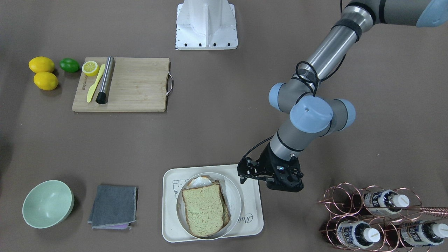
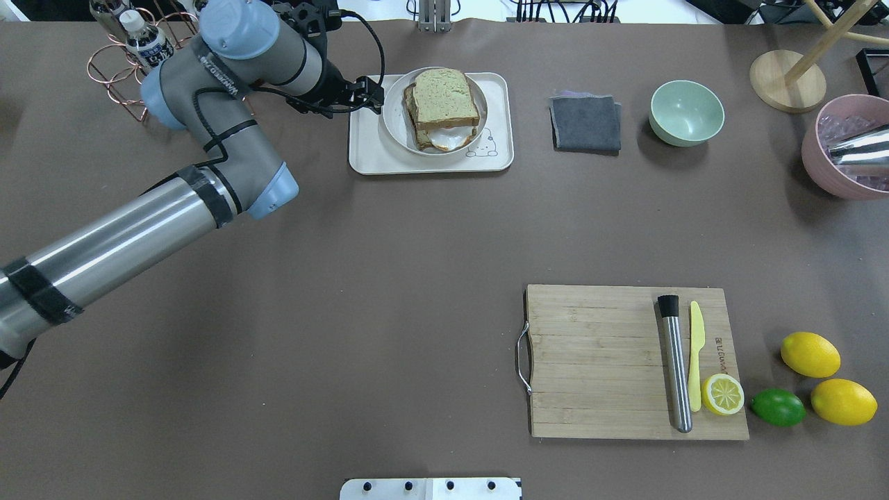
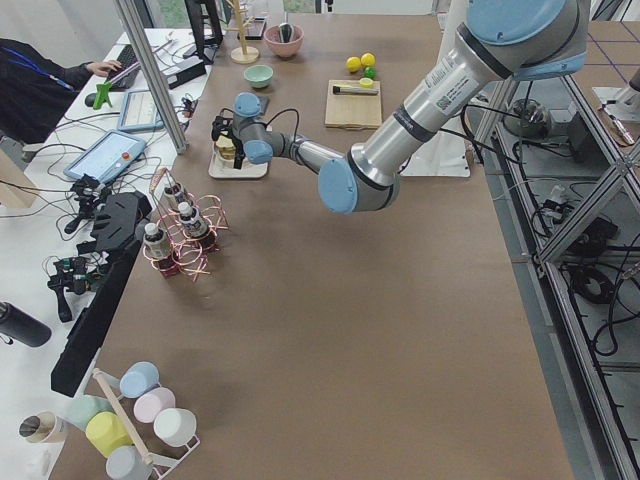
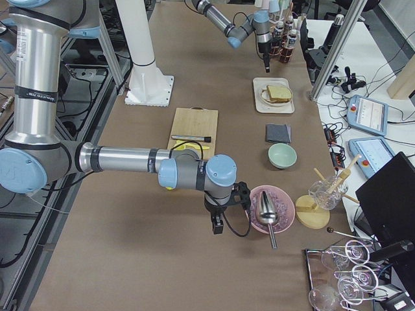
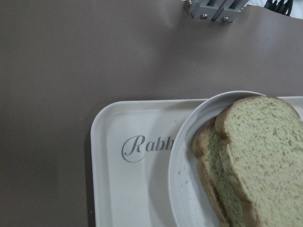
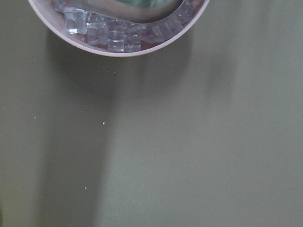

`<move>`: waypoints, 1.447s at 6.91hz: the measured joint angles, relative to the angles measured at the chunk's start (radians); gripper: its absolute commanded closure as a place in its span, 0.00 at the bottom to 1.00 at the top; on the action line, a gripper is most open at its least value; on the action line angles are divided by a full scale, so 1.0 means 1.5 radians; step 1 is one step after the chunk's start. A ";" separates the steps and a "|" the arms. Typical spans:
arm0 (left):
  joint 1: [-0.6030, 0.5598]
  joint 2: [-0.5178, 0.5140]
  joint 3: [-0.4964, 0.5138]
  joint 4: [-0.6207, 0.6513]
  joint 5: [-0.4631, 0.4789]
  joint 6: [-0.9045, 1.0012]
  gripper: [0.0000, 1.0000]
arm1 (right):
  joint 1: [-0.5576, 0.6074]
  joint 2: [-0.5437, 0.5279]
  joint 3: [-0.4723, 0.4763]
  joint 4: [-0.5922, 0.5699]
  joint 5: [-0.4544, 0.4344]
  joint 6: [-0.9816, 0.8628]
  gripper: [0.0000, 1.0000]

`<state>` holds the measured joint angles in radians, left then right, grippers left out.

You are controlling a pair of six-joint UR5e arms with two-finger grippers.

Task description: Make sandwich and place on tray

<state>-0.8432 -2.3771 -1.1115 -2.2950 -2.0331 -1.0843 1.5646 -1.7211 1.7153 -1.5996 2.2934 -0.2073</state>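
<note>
So the left fingers (image 1: 242,174) hang just beside the edge of the tray (image 1: 171,224), can't tell if open or closed. The right fingers (image 4: 218,225) hover near a pink bowl (image 2: 814,156), wide open. The sandwich (image 1: 204,210) is on a white plate (image 1: 235,206), which is on the tray, on the counter (image 1: 217,133).

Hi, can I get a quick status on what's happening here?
Left hand beside tray, grip unclear. Right hand by pink ice bowl, grip open. Sandwich on white plate, plate on tray. Nothing in the way.
</note>
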 measured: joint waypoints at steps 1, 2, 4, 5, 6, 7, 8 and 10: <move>-0.017 0.063 -0.098 0.049 -0.035 0.007 0.02 | 0.000 0.000 0.000 0.000 0.000 0.000 0.00; -0.039 0.133 -0.193 0.089 -0.067 0.039 0.02 | 0.000 -0.001 0.000 0.001 0.000 0.000 0.00; -0.094 0.278 -0.350 0.155 -0.121 0.149 0.02 | 0.000 -0.003 0.000 0.001 0.000 0.000 0.00; -0.126 0.347 -0.403 0.169 -0.146 0.211 0.02 | 0.000 -0.005 0.000 0.001 0.000 -0.001 0.00; -0.163 0.410 -0.432 0.175 -0.172 0.286 0.02 | 0.000 -0.007 0.001 0.001 -0.001 -0.001 0.00; -0.213 0.464 -0.445 0.183 -0.203 0.386 0.02 | 0.000 -0.008 0.001 0.002 0.000 -0.001 0.00; -0.276 0.497 -0.448 0.226 -0.235 0.512 0.02 | 0.000 -0.008 0.001 0.002 0.000 -0.001 0.00; -0.394 0.510 -0.443 0.406 -0.255 0.788 0.02 | 0.000 -0.009 0.000 0.002 -0.001 -0.001 0.00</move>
<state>-1.4342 -1.6121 -1.7766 -1.6859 -2.4150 0.0984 1.5647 -1.7344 1.7160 -1.5962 2.2922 -0.2086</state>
